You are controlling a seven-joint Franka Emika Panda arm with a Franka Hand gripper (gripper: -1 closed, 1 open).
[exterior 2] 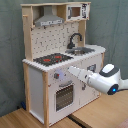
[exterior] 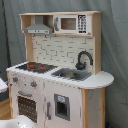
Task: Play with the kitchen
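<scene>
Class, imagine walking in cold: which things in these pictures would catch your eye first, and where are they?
The tall white toy kitchen fills both exterior views, with its red-ringed hob beside the steel sink and black tap. In the second exterior view, the white robot arm reaches toward the kitchen's front near the knobs.

Lab-like test setup, grey curtain backdrop (exterior: 115,60), wooden floor (exterior 2: 20,119), toy kitchen (exterior: 60,75) as prop
</scene>
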